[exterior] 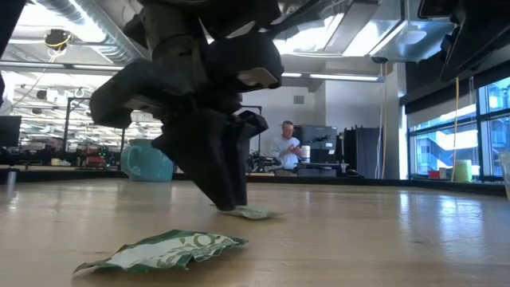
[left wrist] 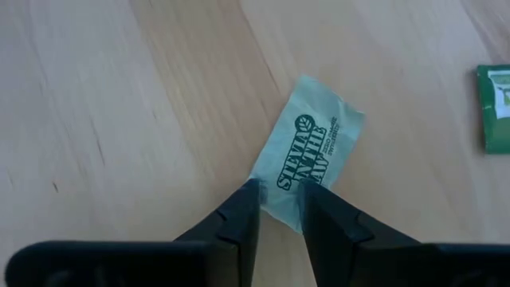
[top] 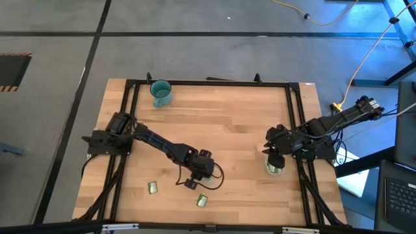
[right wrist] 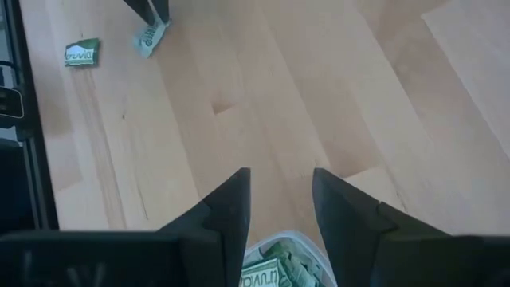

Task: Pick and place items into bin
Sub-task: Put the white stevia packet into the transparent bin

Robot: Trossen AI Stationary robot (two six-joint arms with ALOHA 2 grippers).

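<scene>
The left arm is reaching across the bench, its left tool (left wrist: 279, 209) pinching the edge of a pale green stevia packet (left wrist: 307, 159) lying on the wood, fingers nearly closed on it. The right tool (right wrist: 280, 199) is hovering with fingers parted, holding nothing, directly over the clear bin (top: 273, 168), which is holding packets near the bench's right edge.

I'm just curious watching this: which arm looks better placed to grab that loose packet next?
Left. The left gripper already has its fingers closing around a pale green packet on the table. The right gripper hovers open over the bin, far away.
</scene>
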